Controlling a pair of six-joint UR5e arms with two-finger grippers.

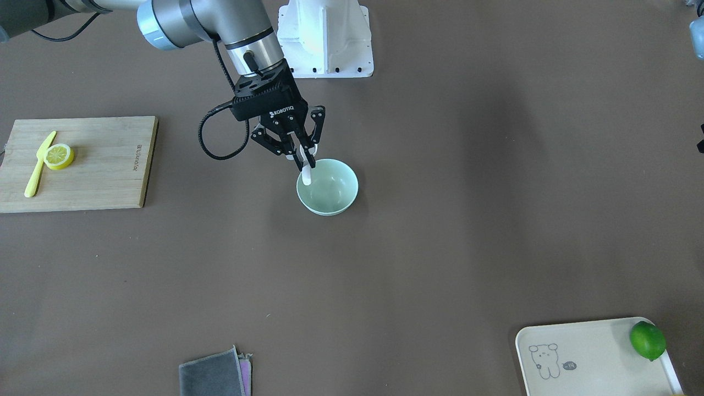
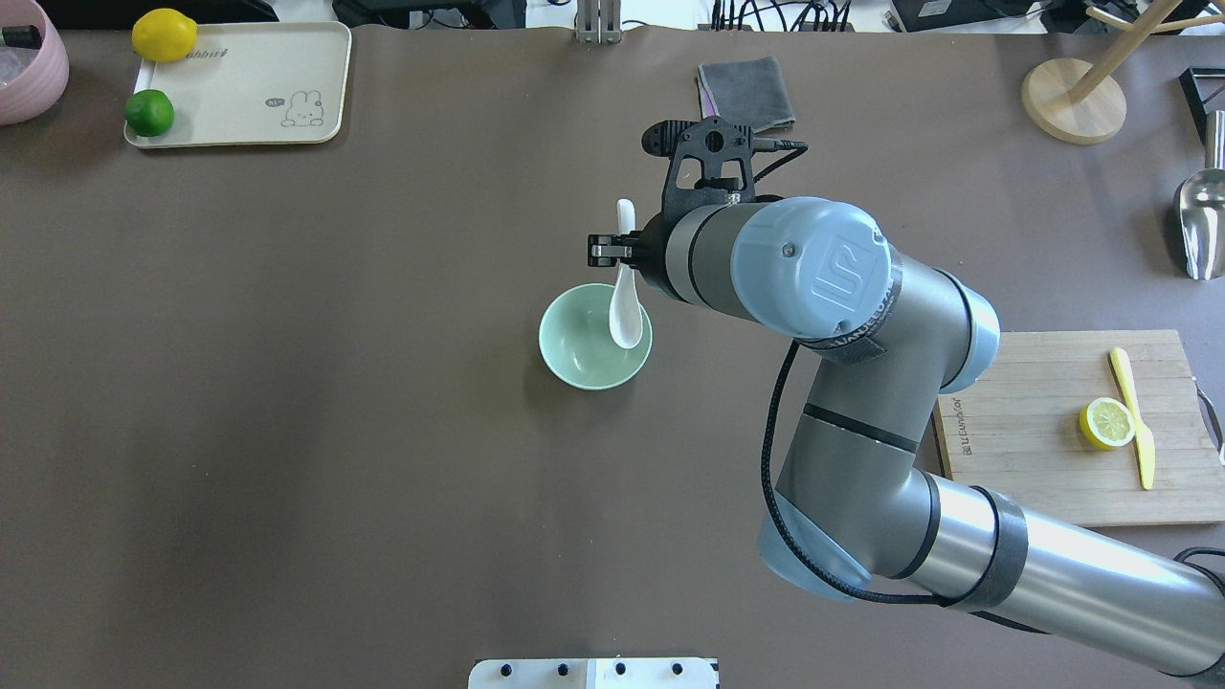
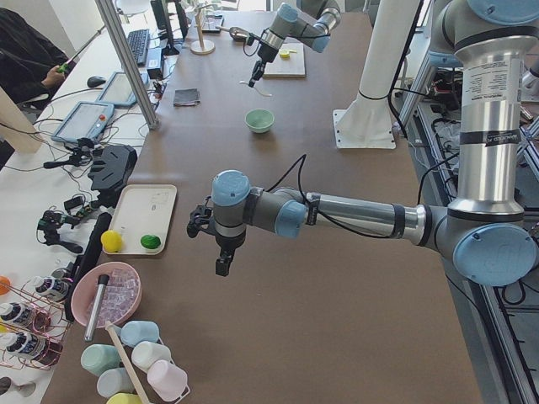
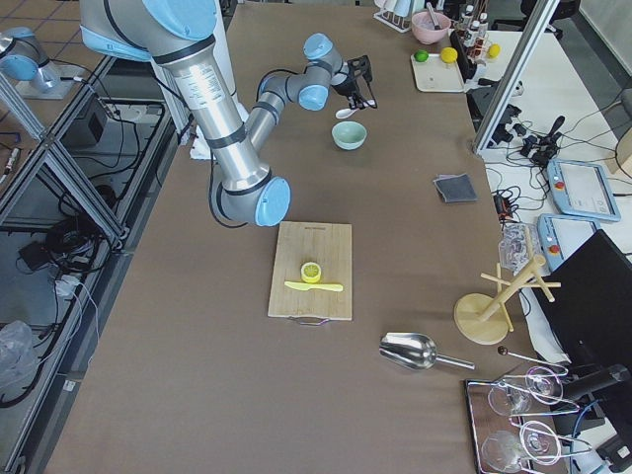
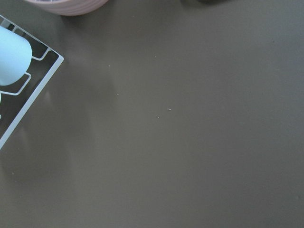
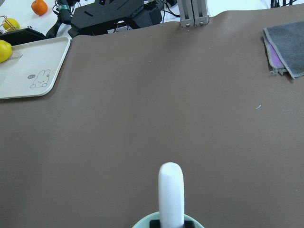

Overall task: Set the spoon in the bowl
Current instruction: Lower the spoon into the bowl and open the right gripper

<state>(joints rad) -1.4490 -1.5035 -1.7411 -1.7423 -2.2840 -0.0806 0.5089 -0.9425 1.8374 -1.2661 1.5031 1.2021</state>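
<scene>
While the right claw (image 1: 307, 159) clamps the white soup spoon (image 2: 625, 321) by its handle, the scoop hangs just below it, above the mint-green bowl (image 2: 574, 366), not touching.

A long table (image 2: 287, 431) under a matte brown cover fills the room's middle. Along the table's far side runs a white desk (image 3: 29, 189), with a keyboard (image 3: 139, 46) and a tablet (image 3: 84, 122) on it. Slanted aluminium posts (image 3: 126, 63) rise between table and desk. On the table's opposite side stands a frame of metal bars (image 4: 59, 188), with loose cables on the grey floor beneath it. Beyond the table's end, brown floor tiles (image 4: 44, 10) show. The light is bright and even, leaving only soft, faint shadows and a pale sheen on the table's cover.
</scene>
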